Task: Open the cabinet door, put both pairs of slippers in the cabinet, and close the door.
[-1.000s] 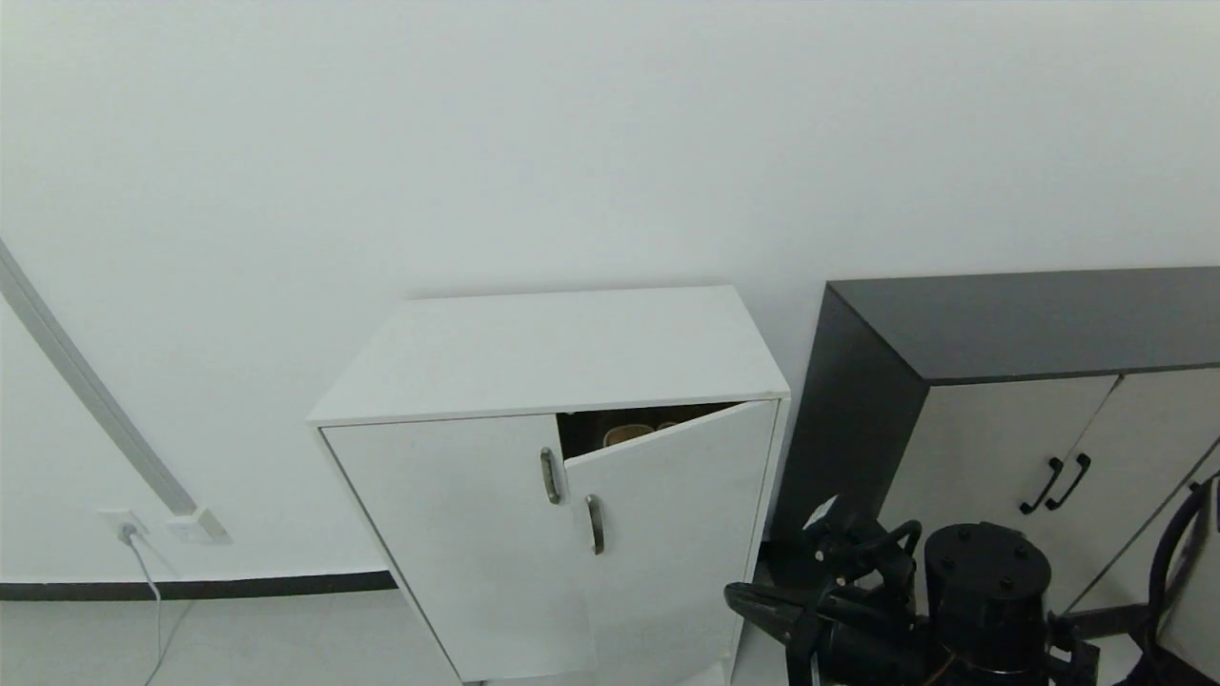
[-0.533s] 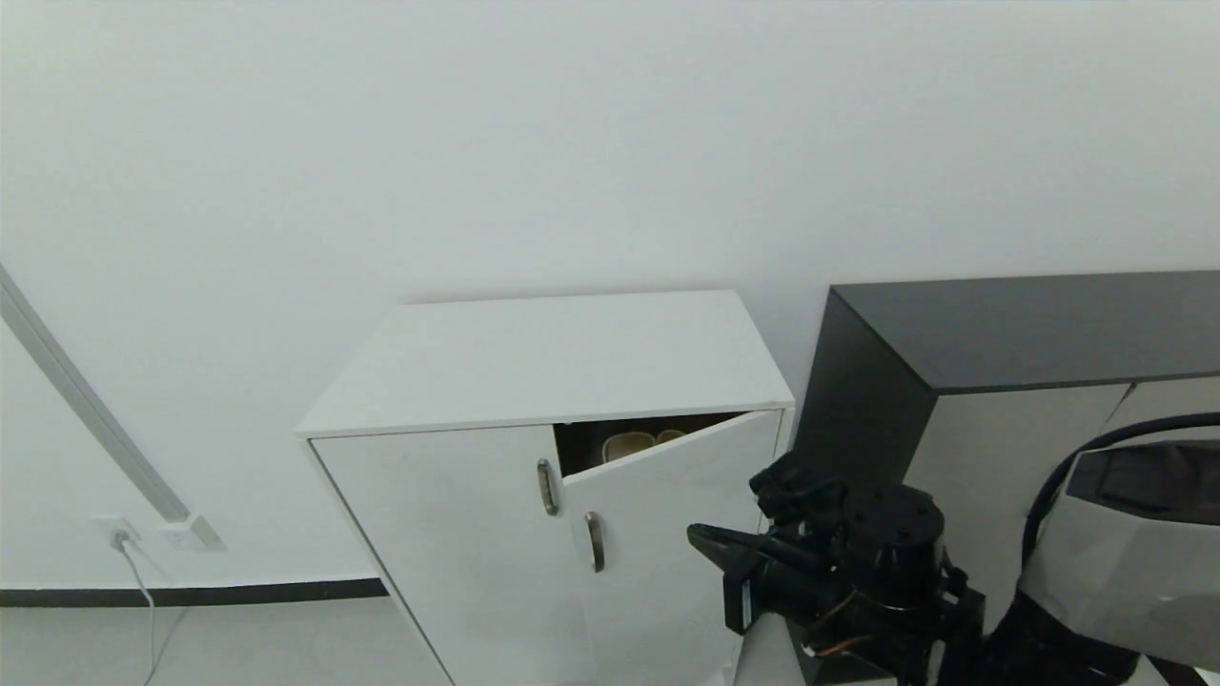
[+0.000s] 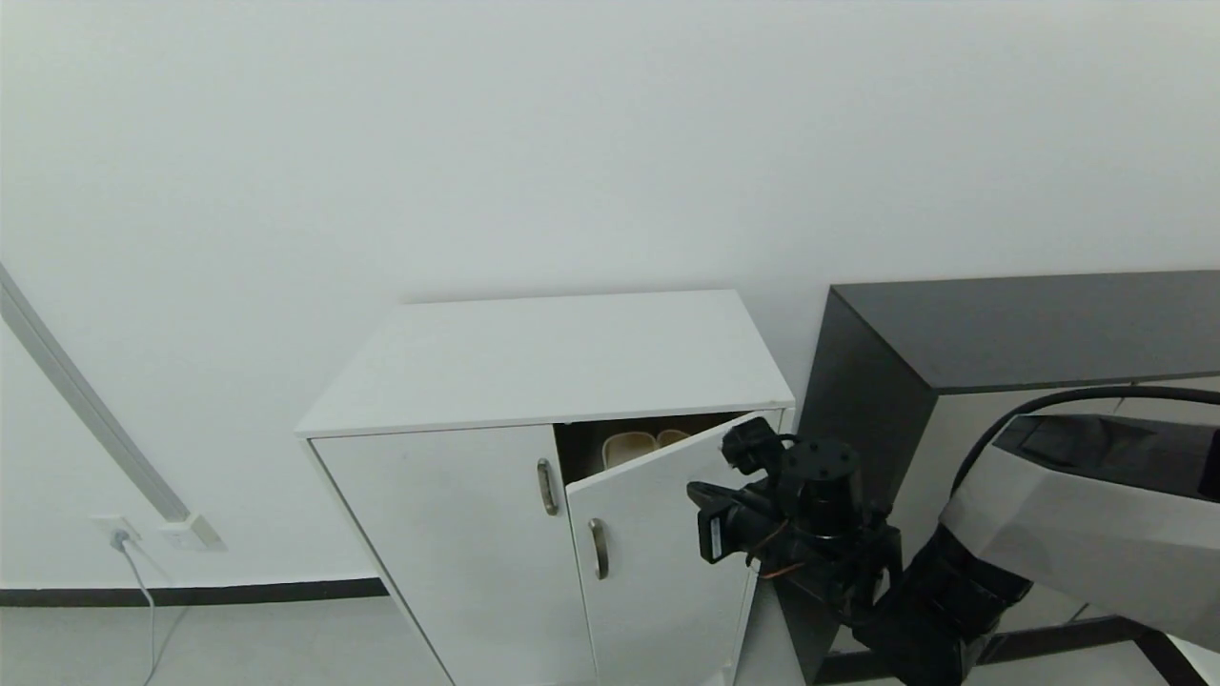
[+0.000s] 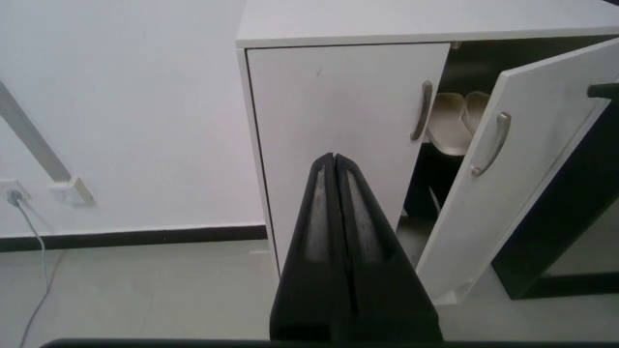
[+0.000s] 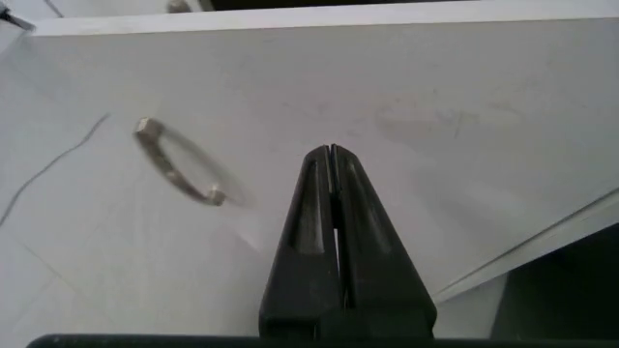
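Observation:
The white cabinet (image 3: 553, 357) has its left door (image 3: 448, 534) closed and its right door (image 3: 658, 562) partly ajar. Through the gap, beige slippers (image 3: 629, 445) lie on an inner shelf; the left wrist view shows these slippers (image 4: 455, 121) too. My right gripper (image 3: 696, 491) is shut, with nothing held, and its tip is at the outer face of the right door. In the right wrist view the right gripper (image 5: 332, 150) sits close to the door panel beside the metal handle (image 5: 179, 172). My left gripper (image 4: 334, 159) is shut with nothing in it, pointing at the left door from a distance.
A black-topped cabinet (image 3: 1001, 324) stands just to the right of the white one, close to my right arm. On the left wall are a grey conduit (image 3: 86, 405) and a socket (image 3: 119, 529) with a cable hanging down. Bare floor (image 4: 145, 290) lies before the cabinet.
My right arm has moved forward and swung left, bringing its gripper up to the right door's face. The head camera shifted slightly at first. The door's angle looks about the same.

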